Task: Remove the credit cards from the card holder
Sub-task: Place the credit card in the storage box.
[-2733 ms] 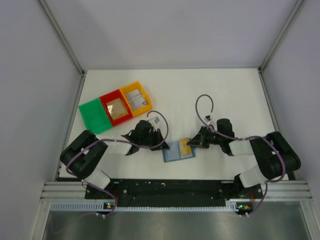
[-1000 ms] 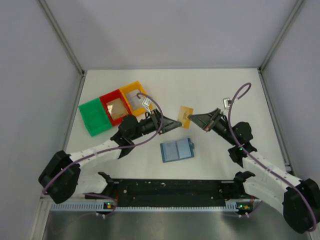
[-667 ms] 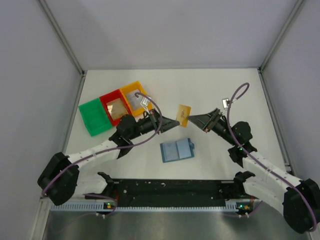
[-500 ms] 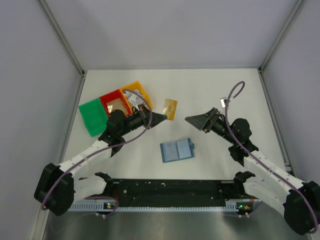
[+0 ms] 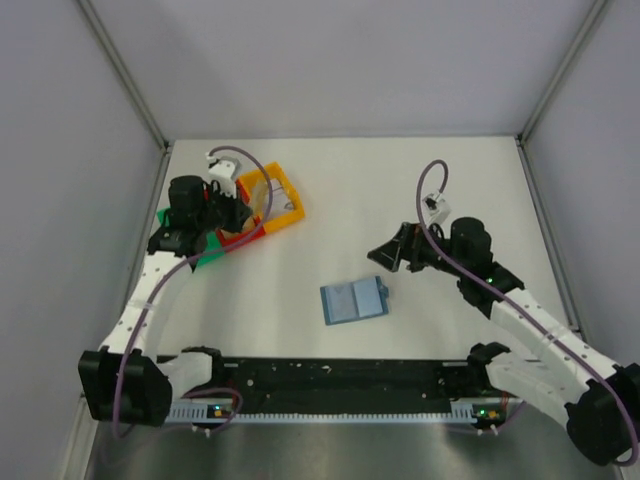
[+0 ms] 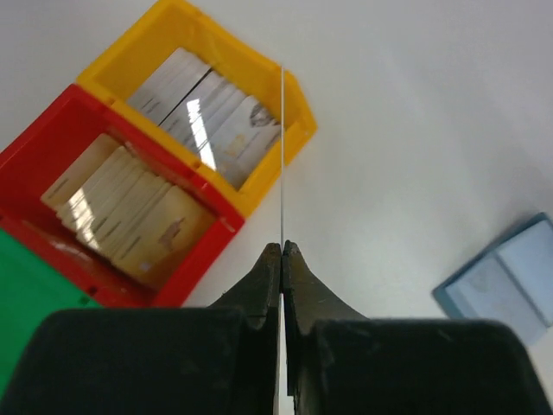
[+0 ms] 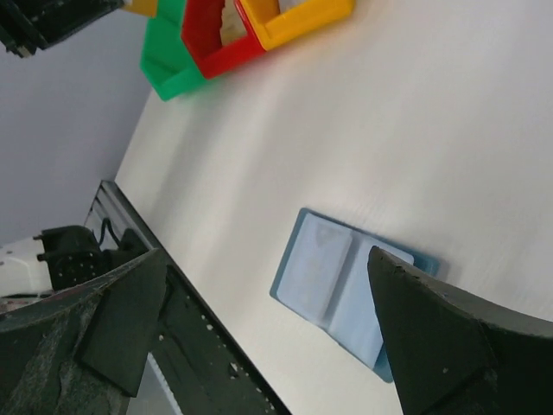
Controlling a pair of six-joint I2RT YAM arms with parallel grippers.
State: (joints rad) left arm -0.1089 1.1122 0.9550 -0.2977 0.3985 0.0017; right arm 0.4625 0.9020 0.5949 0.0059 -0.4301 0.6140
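In the last second a card has been passed from the right gripper (image 5: 385,255) to the left gripper (image 6: 282,246), and it has been carried from the middle of the top view to the upper left. The card (image 6: 282,156) is now pinched edge-on by the left gripper, with the fingers pressed together on it. It is held above the yellow tray (image 6: 233,39) and the red tray (image 6: 34,130), where other cards are seen. The right gripper has been opened, its fingers are spread wide, and nothing is held. So one more card is judged to be out and nearly put away. The card holder (image 5: 353,300) is left lying open and flat in the lower middle of the top view. It is just below and left of the right gripper, and well apart from the left one. Whether more cards are inside cannot be told.
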